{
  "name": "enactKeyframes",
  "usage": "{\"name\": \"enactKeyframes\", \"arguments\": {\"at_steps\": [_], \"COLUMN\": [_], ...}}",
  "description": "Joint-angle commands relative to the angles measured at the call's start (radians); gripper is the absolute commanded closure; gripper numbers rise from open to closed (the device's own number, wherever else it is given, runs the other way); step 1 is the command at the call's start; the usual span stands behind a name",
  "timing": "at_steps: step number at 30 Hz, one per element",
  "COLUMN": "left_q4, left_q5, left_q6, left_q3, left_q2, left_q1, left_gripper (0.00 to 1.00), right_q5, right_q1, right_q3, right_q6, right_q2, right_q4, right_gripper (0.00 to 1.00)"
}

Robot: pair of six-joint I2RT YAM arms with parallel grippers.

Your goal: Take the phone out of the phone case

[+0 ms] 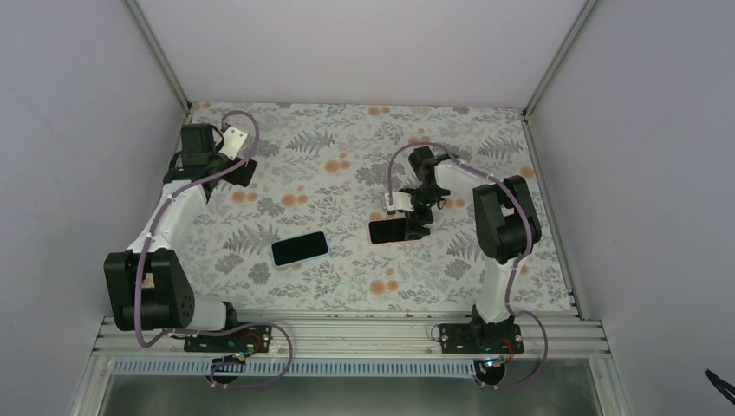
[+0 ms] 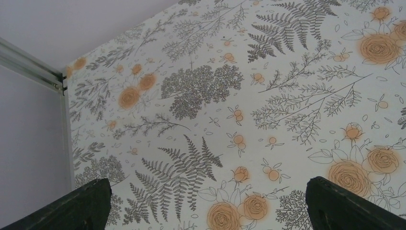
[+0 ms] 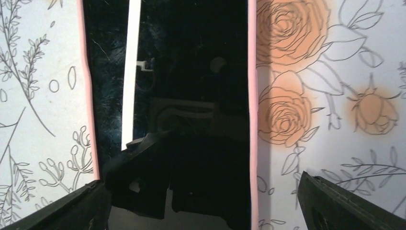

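Note:
A phone (image 1: 388, 230) with a glossy black screen and a thin pink edge (image 3: 252, 120) lies right of the table's middle. My right gripper (image 1: 411, 224) hovers open just over it. In the right wrist view the phone (image 3: 191, 72) fills the space between the fingers of the right gripper (image 3: 210, 211). The left finger stands at its left edge and the right finger stands clear of its right edge. A second dark slab with a pale blue rim (image 1: 300, 249) lies apart, left of the middle; I cannot tell whether it is an empty phone case. My left gripper (image 1: 241, 169) is open at the far left, over bare cloth (image 2: 206, 211).
The floral cloth (image 1: 347, 156) covers the whole table. White walls close in the back and both sides, with a metal corner post (image 2: 33, 62) near the left gripper. An aluminium rail (image 1: 347, 334) with both arm bases runs along the near edge.

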Motion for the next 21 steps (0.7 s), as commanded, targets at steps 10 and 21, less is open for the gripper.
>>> {"name": "enactKeyframes", "arguments": {"at_steps": [10,21], "left_q4": [-0.004,-0.007], "left_q5": [0.031,0.027], "left_q6": [0.019,0.019], "left_q3": [0.007,0.001], "left_q2": [0.025,0.026], "left_q1": [0.004,0.002], "left_gripper": [0.0,0.0], "right_q5": [0.045,-0.046], "right_q1": [0.024,0.016], "right_q3": [-0.106,0.029], "right_q6": [0.089,0.094], "right_q2": [-0.043,-0.006], "right_q4": [0.026,-0.117], "right_gripper": [0.0,0.0]}}
